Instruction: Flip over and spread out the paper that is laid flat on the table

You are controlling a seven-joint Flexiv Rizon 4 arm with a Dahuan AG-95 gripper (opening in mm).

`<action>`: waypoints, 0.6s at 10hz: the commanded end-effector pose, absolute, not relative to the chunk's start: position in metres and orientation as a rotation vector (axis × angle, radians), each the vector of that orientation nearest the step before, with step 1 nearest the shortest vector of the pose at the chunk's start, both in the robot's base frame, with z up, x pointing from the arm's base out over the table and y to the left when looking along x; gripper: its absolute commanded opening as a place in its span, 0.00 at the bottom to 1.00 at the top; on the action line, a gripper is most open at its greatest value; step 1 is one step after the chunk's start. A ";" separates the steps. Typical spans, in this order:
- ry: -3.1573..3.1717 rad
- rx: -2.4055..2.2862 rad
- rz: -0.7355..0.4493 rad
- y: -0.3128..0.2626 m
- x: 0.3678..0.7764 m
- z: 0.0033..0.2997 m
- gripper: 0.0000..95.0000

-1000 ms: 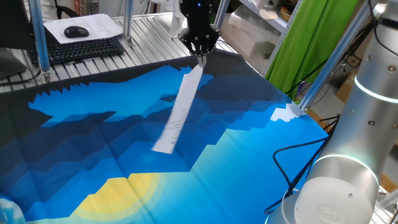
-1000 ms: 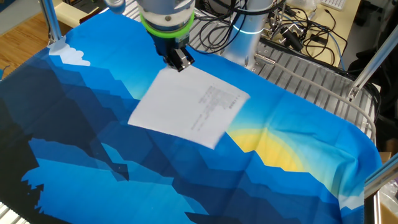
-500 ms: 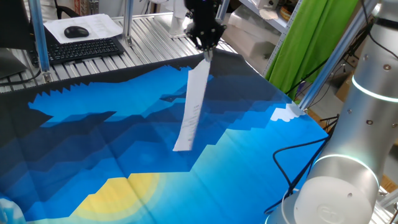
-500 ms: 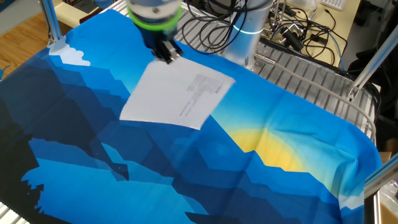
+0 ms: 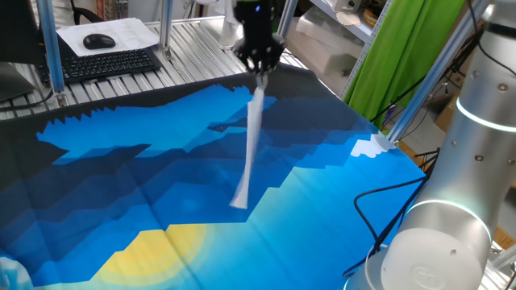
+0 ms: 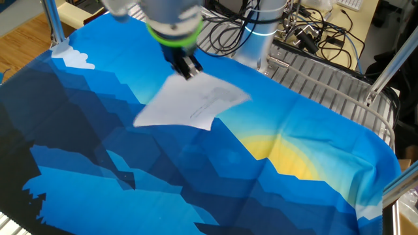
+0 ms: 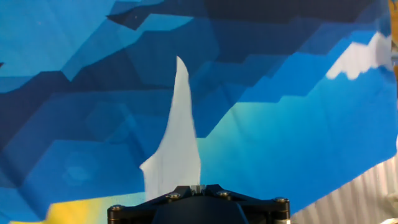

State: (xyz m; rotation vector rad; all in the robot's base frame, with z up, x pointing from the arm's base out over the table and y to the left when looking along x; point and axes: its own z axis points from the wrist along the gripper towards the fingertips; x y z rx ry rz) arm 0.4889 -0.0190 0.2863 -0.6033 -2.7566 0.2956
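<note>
My gripper is pinched tight on one edge of the paper, near a corner as far as I can tell, and I hold it well above the table. I grip at the edge so the rest of the sheet can hang free below my fingers and swing as I turn it. From one fixed view the sheet hangs almost edge-on, a thin white strip running down from my fingers with its lower end close to the blue cloth; I cannot tell whether it touches. From the other fixed view the paper billows out sideways from my gripper, with faint print showing on the face turned up. Looking along my fingers, the paper narrows to a point over the cloth. By my reckoning the flip is under way but not done: the sheet has yet to be laid flat. Being thin, it could fold or curl under itself on the way down.
</note>
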 end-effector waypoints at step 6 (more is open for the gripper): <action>-2.735 -0.798 0.189 0.029 0.498 0.268 0.00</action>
